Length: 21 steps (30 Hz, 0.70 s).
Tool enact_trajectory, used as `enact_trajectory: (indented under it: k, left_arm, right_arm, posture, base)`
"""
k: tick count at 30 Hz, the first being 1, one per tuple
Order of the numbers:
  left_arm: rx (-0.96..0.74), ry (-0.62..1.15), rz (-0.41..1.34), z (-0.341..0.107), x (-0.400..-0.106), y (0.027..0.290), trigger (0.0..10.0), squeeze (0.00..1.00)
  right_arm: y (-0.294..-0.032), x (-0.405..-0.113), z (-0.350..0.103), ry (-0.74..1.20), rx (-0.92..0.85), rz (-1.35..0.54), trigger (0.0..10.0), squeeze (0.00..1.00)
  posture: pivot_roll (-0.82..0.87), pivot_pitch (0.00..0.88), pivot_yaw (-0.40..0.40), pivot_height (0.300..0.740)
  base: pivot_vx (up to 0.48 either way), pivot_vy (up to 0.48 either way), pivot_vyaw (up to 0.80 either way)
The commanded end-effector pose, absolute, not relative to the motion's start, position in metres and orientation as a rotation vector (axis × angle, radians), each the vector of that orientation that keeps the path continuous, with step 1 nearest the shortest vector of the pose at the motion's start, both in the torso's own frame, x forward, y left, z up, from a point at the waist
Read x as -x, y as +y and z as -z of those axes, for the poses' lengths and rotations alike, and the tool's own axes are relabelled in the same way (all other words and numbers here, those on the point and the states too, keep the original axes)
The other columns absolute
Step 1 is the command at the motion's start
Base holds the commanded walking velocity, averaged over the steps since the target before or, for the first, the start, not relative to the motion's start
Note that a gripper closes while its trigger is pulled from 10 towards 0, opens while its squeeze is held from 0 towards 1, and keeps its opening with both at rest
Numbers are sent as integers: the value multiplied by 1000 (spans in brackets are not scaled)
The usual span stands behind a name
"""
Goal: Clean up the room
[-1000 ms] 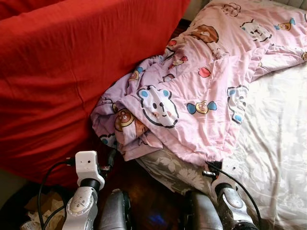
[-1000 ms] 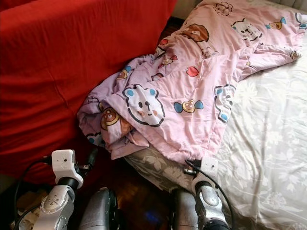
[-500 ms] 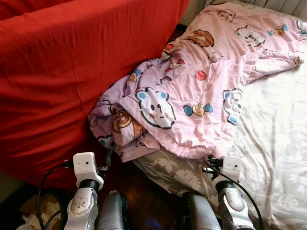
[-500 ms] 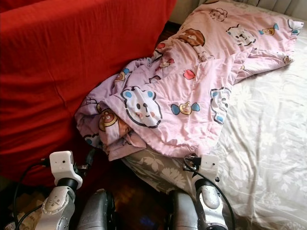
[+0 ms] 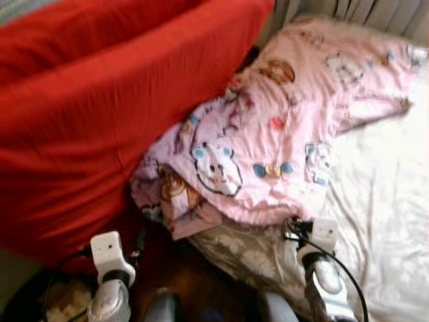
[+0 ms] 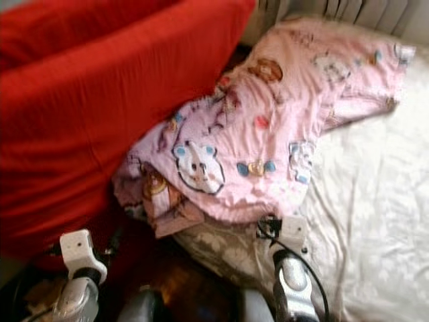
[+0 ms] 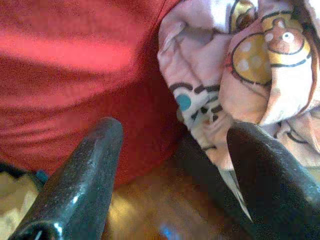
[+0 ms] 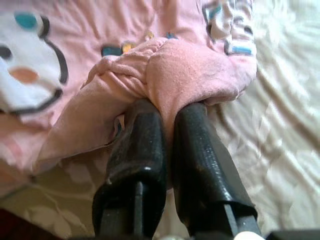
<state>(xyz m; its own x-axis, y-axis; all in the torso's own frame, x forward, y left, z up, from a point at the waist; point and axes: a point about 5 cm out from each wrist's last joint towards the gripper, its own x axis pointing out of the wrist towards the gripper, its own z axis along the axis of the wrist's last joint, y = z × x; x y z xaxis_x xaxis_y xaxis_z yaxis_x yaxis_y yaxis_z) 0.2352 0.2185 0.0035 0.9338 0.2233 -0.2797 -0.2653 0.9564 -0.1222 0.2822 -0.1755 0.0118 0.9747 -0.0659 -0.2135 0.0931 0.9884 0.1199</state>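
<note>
Pink cartoon blanket (image 5: 268,144): we log it bunched on the bed (image 5: 382,221), beside the red sofa (image 5: 100,107). Right gripper (image 8: 167,107) pinches its edge; left gripper (image 7: 172,150) spread, holding nothing.

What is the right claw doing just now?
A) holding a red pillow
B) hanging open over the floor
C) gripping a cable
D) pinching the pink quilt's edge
D: in the right wrist view the right claw has its fingers closed on a fold of the pink quilt.
</note>
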Motion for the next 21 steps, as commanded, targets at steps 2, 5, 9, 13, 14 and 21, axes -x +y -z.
enact_trajectory:
  k: [2,5,9,13,14,21]
  left_arm:
    - [183,391,-307,24,-214,226,10000,0]
    - [176,441,-313,32,-208,228,10000,0]
    - [170,548,-305,48,-197,231,10000,0]
    - [147,650,-295,62,-184,233,10000,0]
    - [143,661,-295,63,-182,233,10000,0]
    - [77,804,-251,82,-156,226,10000,0]
  right_arm:
    - [-180,-278,-9,216,-129,103,10000,0]
    - [-181,-279,-9,217,-128,103,10000,0]
    - [-182,-280,-9,225,-131,109,10000,0]
    - [-180,-282,-10,224,-131,102,10000,0]
    - [-180,-283,-10,221,-132,100,10000,0]
    - [-175,-281,-8,227,-122,82,10000,0]
  posture:
    - [-32,153,-14,740]
    - [-27,142,-10,740]
    - [-17,132,-8,740]
    - [-19,119,0,740]
    - [-20,116,2,740]
    - [-26,97,5,740]
  base:
    - [0,0,0]
    - [0,0,0]
    - [0,0,0]
    - [0,0,0]
    - [0,0,0]
    - [0,0,0]
